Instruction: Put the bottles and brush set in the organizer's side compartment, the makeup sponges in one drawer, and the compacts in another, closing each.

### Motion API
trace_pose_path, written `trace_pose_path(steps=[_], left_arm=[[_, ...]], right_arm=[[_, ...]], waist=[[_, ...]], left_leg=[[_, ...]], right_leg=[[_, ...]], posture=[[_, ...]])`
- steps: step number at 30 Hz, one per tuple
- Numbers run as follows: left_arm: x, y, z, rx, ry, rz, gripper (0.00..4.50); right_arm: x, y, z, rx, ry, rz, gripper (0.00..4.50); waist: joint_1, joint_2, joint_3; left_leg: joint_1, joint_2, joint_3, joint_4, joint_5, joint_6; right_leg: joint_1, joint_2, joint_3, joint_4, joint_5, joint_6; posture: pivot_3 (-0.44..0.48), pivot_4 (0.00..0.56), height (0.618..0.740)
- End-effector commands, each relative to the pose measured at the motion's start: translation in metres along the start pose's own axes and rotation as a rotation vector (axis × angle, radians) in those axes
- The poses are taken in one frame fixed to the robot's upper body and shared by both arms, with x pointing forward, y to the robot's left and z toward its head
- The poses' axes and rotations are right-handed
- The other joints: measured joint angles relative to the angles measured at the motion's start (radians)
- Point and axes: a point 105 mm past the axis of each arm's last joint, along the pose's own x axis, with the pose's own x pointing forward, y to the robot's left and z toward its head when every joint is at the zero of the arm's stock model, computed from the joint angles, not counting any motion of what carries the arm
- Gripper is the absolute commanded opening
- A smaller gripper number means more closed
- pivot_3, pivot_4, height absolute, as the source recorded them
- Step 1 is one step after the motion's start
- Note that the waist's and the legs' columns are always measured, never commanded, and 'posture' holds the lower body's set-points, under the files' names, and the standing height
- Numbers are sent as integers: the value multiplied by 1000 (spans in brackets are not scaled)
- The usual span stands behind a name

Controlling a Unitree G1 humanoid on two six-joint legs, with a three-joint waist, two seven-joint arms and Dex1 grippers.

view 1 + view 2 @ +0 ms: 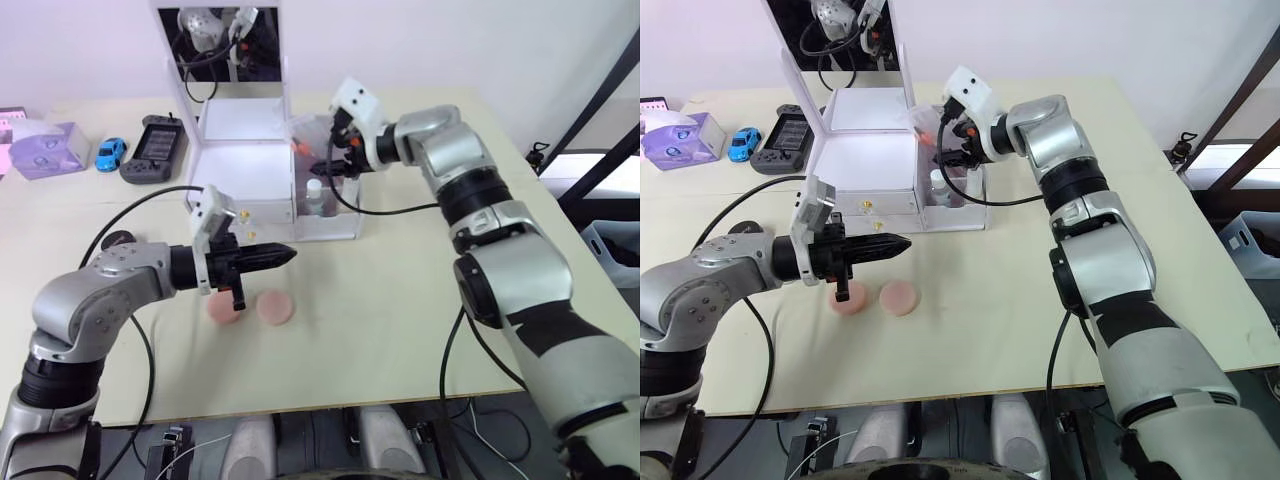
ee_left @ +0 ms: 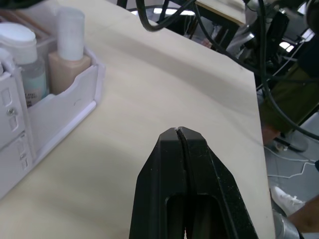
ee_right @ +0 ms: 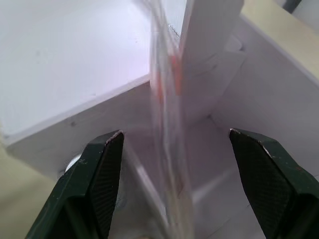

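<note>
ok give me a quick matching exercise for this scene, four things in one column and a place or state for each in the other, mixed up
Things:
1. left gripper
2. right gripper
3. makeup sponges
4. bottles

Place or state:
A. standing in the organizer's side compartment
B. shut, above the table
C. lying on the table in front of the organizer
D. open, over the side compartment

Pairs: 1-B, 2-D, 3-C, 4-A
</note>
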Motion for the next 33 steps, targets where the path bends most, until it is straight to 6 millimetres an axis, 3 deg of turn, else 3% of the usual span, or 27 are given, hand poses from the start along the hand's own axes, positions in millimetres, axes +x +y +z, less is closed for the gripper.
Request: trace_pose_path(steps=[1, 2, 7, 8, 14, 20, 27, 33], left_arm=[[-7, -2, 14, 63, -61, 20, 0], [-7, -2, 15, 66, -72, 29, 0], [-19, 7, 23, 112, -120, 122, 0], [-23, 9, 25, 120, -130, 145, 0], [-40, 14, 35, 147, -161, 207, 0], [-45, 20, 49, 166, -216, 226, 0], [-42, 20, 54, 169, -224, 218, 0], [-42, 18, 57, 172, -223, 219, 0]], right_arm=[[1, -4, 19, -42, -30, -38, 3016], [1, -4, 19, -42, -30, -38, 2696], [3, -2, 24, -39, -47, -28, 208], [2, -2, 25, -36, -53, -27, 33], [-11, -7, 40, -50, -111, -11, 33], [-31, -4, 66, -143, -313, 69, 33], [-25, 13, 56, -257, -421, 153, 33], [-17, 13, 36, -315, -380, 124, 33]], waist=[[0, 0, 0], [0, 0, 0], [0, 0, 0], [0, 0, 0], [0, 0, 0], [0, 0, 0], [-1, 0, 0], [0, 0, 0]], left_leg=[[0, 0, 0, 0, 0, 0], [0, 0, 0, 0, 0, 0], [0, 0, 0, 1, 0, 0], [0, 0, 0, 0, 0, 0], [0, 0, 0, 0, 0, 0], [0, 0, 0, 0, 0, 0], [0, 0, 0, 0, 0, 0], [0, 0, 0, 0, 0, 0]], right_leg=[[0, 0, 0, 0, 0, 0], [0, 0, 0, 0, 0, 0], [0, 0, 0, 0, 0, 0], [0, 0, 0, 0, 0, 0], [0, 0, 0, 0, 0, 0], [0, 0, 0, 0, 0, 0], [0, 0, 0, 0, 1, 2], [0, 0, 0, 1, 1, 1]], posture=[[0, 150, 740], [0, 150, 740], [0, 150, 740], [0, 150, 740], [0, 150, 740], [0, 150, 740], [0, 150, 740], [0, 150, 740]])
